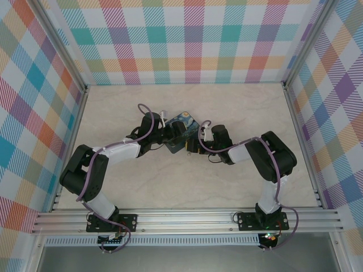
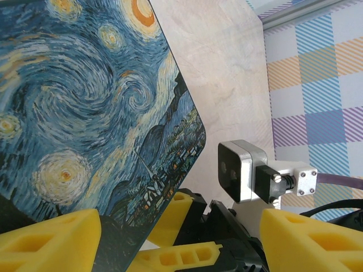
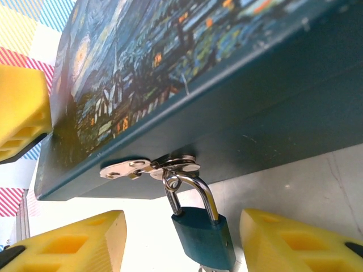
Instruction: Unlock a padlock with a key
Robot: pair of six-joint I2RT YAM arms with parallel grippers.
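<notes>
The padlock (image 3: 205, 238) has a teal body and a silver shackle. It hangs from the metal hasp (image 3: 142, 168) on the front of the blue swirly-painting box (image 3: 238, 85). My right gripper (image 3: 181, 245) is open, one yellow finger on each side of the padlock's body, with a gap on both sides. A sliver of silvery metal shows under the padlock at the frame's bottom edge; I cannot tell whether it is the key. My left gripper (image 2: 181, 243) is open above the box's (image 2: 85, 102) lid. From above, both grippers (image 1: 164, 136) (image 1: 195, 144) meet at the box (image 1: 182, 129).
The box lies mid-table on the pale marbled tabletop (image 1: 227, 107). Checked walls (image 1: 187, 39) close the back and both sides. The right arm's wrist camera (image 2: 241, 170) and yellow fingers (image 2: 173, 218) sit close in front of my left gripper.
</notes>
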